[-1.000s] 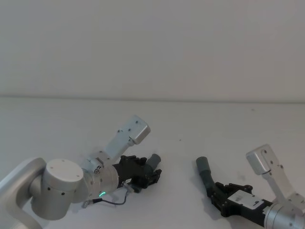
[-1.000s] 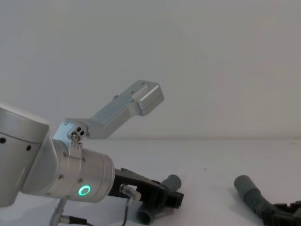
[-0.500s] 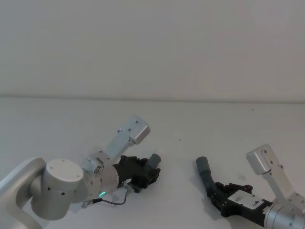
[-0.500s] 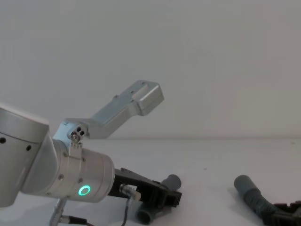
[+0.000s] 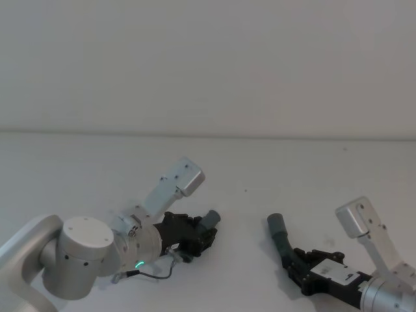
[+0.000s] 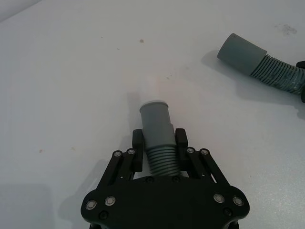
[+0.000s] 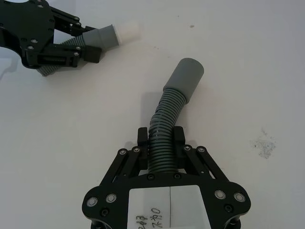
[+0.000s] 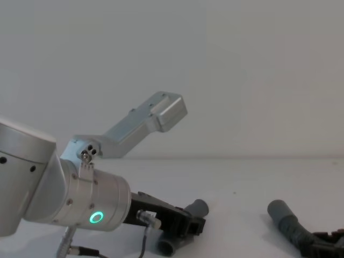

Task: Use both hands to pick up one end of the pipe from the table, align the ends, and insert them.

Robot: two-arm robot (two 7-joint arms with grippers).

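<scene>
The white matte table [image 5: 273,162] carries a few faint dark specks and meets a plain pale wall [image 5: 208,58]. The left gripper [image 6: 158,143] pinches the short tube [image 6: 156,125]. Right of that tube, well apart, the right gripper [image 7: 161,139] pinches the corrugated hose [image 7: 167,112].

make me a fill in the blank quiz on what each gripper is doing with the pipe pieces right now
1. The left gripper is ___ on the short tube.
2. The right gripper grips the hose on its ribbed part, behind the smooth ___ at its free end.
3. Bare ___ lies between the ends of tube and hose, so they are not joined.

Missing words: shut; cuff; table
</scene>
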